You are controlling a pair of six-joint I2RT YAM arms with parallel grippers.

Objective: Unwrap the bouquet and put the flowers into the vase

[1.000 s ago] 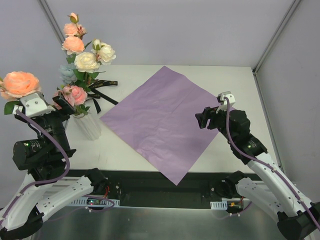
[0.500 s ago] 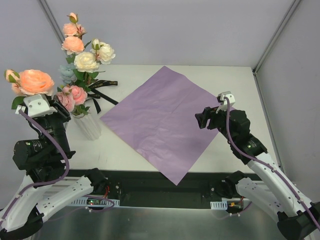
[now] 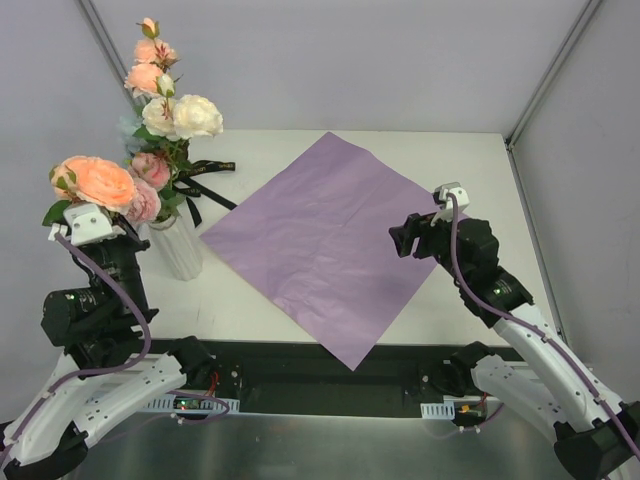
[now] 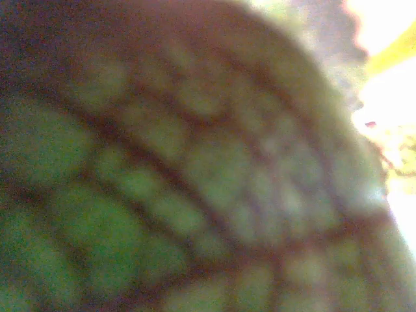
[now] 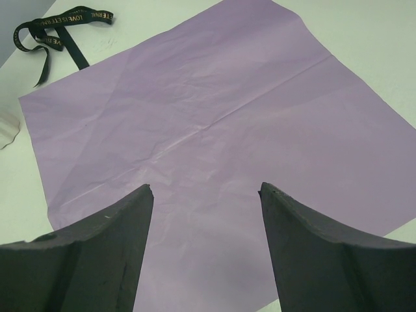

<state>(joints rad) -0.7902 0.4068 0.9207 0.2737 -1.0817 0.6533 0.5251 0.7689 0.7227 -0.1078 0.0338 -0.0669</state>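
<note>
The white ribbed vase (image 3: 182, 252) stands at the table's left with several flowers (image 3: 180, 118) upright in it: peach, cream and pink roses. A large peach rose (image 3: 96, 182) hangs just left of the vase, right above my left gripper (image 3: 128, 232). That gripper is shut; rose and leaves hide its fingers, so a stem between them cannot be made out. A blurred green leaf (image 4: 162, 182) fills the left wrist view. The bouquet is undone: its purple paper (image 3: 320, 235) (image 5: 214, 110) lies flat. My right gripper (image 3: 405, 238) (image 5: 205, 188) hovers open over the sheet's right corner, holding nothing.
The black ribbon (image 3: 205, 178) (image 5: 58, 29) lies loose on the table between the vase and the paper. The vase's foot (image 5: 5, 130) shows at the left edge of the right wrist view. Grey walls close in the table on three sides.
My left gripper has shut and moved right, closer to the vase, with the large peach rose moving along above it. The flowers in the vase have shifted a little. The right arm is unmoved.
</note>
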